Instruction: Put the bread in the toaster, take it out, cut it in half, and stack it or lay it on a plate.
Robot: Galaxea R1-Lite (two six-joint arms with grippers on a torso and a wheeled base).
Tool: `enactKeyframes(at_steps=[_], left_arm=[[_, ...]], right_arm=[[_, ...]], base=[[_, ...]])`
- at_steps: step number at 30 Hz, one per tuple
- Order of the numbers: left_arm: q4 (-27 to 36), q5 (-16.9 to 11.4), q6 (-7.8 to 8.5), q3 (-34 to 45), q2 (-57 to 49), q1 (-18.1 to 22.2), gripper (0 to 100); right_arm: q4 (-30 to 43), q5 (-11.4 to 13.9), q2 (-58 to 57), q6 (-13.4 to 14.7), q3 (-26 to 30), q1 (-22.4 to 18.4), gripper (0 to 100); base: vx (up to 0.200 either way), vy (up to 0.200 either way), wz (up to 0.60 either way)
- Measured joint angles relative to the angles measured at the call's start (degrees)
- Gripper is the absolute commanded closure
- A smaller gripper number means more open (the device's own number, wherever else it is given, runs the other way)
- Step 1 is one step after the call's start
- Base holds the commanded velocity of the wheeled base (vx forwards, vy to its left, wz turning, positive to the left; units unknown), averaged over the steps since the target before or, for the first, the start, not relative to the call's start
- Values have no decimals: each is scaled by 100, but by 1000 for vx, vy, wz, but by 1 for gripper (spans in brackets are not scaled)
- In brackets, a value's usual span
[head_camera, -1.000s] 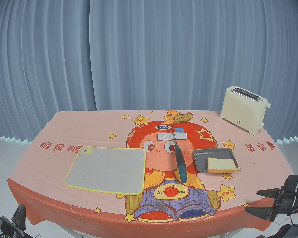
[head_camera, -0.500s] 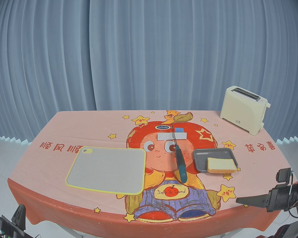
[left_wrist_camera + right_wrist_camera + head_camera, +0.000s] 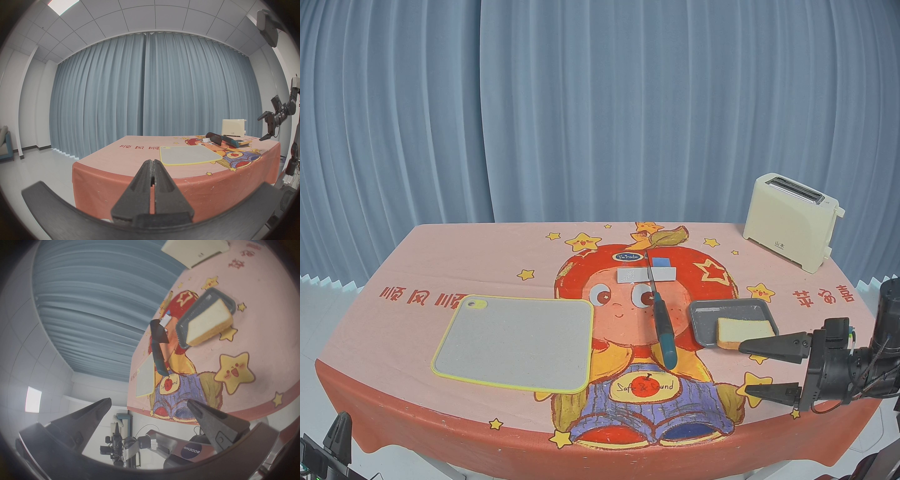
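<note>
A bread slice [image 3: 745,331] lies flat in a grey tray [image 3: 731,307]. We judge that step one, the pickup, is in hand. Our right gripper [image 3: 744,367] hovers just beside the bread, fingers apart, and the toaster [image 3: 792,220] stands beyond the bread. Next we must straddle the slice and pinch it. Our left gripper [image 3: 152,175], fingers together, hangs far from the bread.

Can't see near-right corner of tray [image 3: 703,310] or front edge of bread [image 3: 740,326] in head view: covered by upper finger of right gripper [image 3: 742,367]. Can't see most of toaster [image 3: 195,249] in rt wrist view, cut by pic edge. Can't split tray from bread in left wrist view: too small.
</note>
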Motion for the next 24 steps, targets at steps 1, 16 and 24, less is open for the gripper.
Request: enactKeyframes(at_steps=[1, 16, 24], left_arm=[[0, -2, 0, 0, 0, 0, 100], [0, 0, -1, 0, 0, -5, 100], [0, 0, -1, 0, 0, 0, 100]], right_arm=[[-11, 2, 74, 91, -16, 6, 0], [-57, -2, 405, 1549, -286, -28, 0], [-57, -5, 618, 1703, -405, -369, 0]], base=[[0, 0, 0], [0, 0, 0], [0, 0, 0]])
